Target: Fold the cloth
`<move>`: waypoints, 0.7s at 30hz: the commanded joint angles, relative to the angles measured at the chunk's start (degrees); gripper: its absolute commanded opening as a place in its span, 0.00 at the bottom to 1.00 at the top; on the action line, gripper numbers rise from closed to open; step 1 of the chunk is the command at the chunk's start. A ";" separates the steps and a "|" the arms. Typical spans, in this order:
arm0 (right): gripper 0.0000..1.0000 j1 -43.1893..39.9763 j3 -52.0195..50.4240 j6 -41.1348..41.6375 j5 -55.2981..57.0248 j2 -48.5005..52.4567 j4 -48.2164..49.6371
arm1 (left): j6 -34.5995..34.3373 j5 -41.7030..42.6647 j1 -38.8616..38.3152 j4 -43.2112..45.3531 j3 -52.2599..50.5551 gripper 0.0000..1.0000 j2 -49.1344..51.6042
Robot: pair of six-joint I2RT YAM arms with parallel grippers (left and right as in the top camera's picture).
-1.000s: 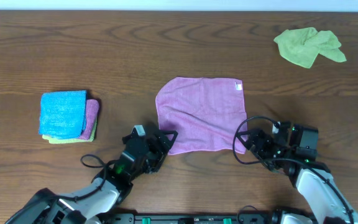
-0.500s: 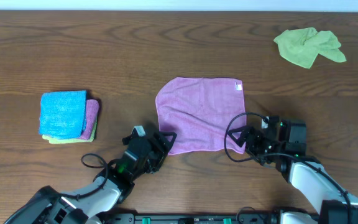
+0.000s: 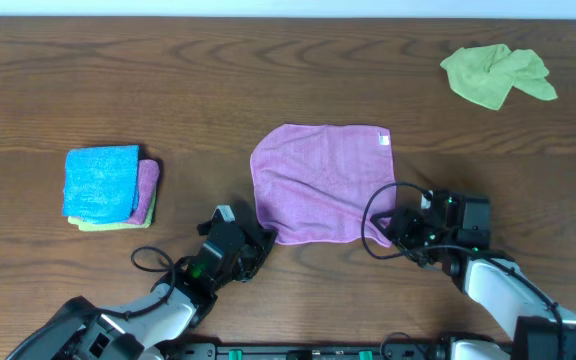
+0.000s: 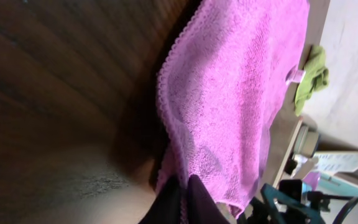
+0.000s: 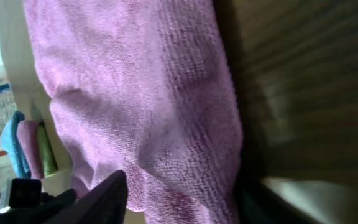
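Observation:
The pink cloth [image 3: 323, 185] lies spread flat on the wooden table, a small white tag [image 3: 384, 139] at its far right corner. My left gripper [image 3: 261, 240] sits at the cloth's near left corner. In the left wrist view the left gripper [image 4: 183, 190] is shut, with the cloth [image 4: 229, 93] edge pinched between its dark fingers. My right gripper [image 3: 389, 228] is at the near right corner. In the right wrist view the right gripper [image 5: 179, 202] stands open, its fingers on either side of the cloth [image 5: 135, 93] corner.
A stack of folded cloths [image 3: 103, 185], blue on top, rests at the left of the table. A crumpled green cloth [image 3: 496, 75] lies at the far right. The table's near edge runs just behind both arms.
The left gripper has shut on the cloth's near left corner. The right gripper has slid left onto the near right corner, and its fingers have narrowed around it.

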 commanded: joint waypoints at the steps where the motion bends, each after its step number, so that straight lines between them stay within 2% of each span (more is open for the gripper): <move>1: 0.47 0.81 -2.60 -0.52 5.14 1.90 -1.57 | 0.59 0.26 -0.07 -0.02 -0.24 0.06 0.31; 4: 0.34 0.81 -2.34 -1.57 4.81 1.68 -1.60 | 1.22 0.26 -0.07 -0.13 -0.24 0.06 0.31; 7: 0.02 0.81 -1.99 -2.23 4.70 0.81 -1.64 | 1.92 0.28 -0.07 -0.44 -0.24 0.06 0.31; 11: 0.01 0.81 -1.90 -2.64 4.96 -1.84 -2.89 | 3.45 0.74 0.22 -0.59 -0.24 0.06 0.31; 21: 0.03 0.81 3.78 -9.14 8.61 -5.79 -17.66 | 9.22 8.26 5.01 -1.49 -0.24 0.06 0.31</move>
